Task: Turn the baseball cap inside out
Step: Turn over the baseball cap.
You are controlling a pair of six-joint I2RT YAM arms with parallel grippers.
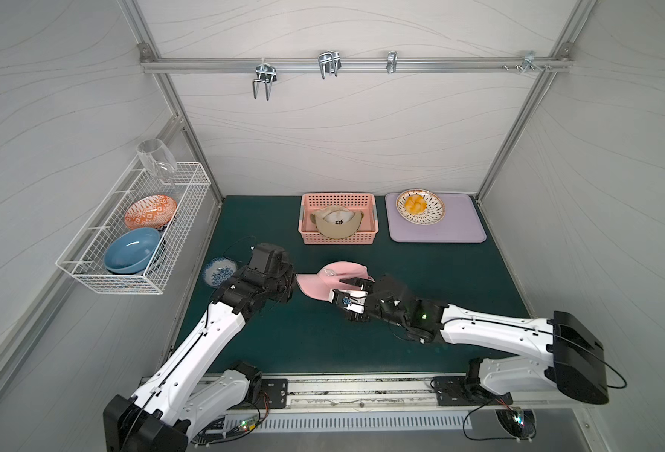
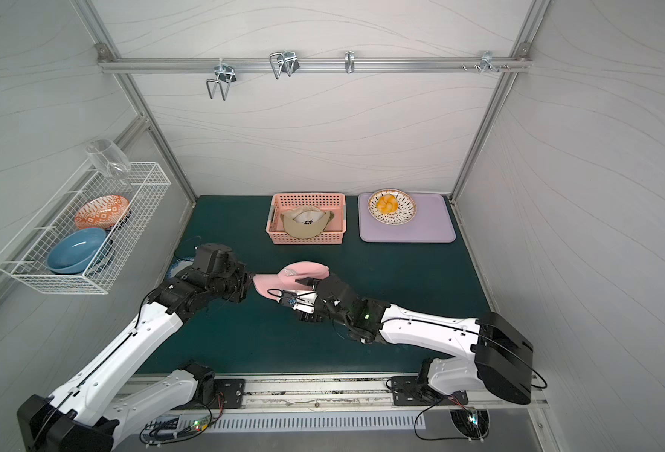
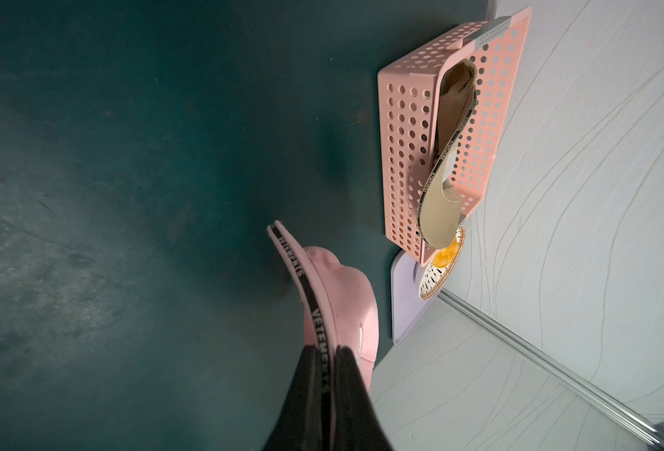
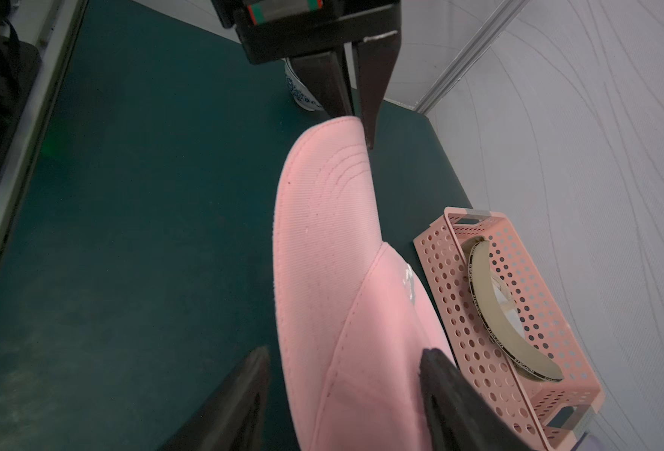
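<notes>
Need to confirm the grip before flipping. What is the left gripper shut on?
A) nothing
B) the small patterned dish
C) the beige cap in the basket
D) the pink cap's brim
D: the left wrist view shows the left gripper shut on the brim edge of the pink cap.

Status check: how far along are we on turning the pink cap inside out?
Done: the left gripper is shut on the tip of the pink cap brim.
In hand: the right gripper is open, its fingers straddling the crown.
Left: the crown bulges outward with its logo showing, so the inversion itself has not begun.
</notes>
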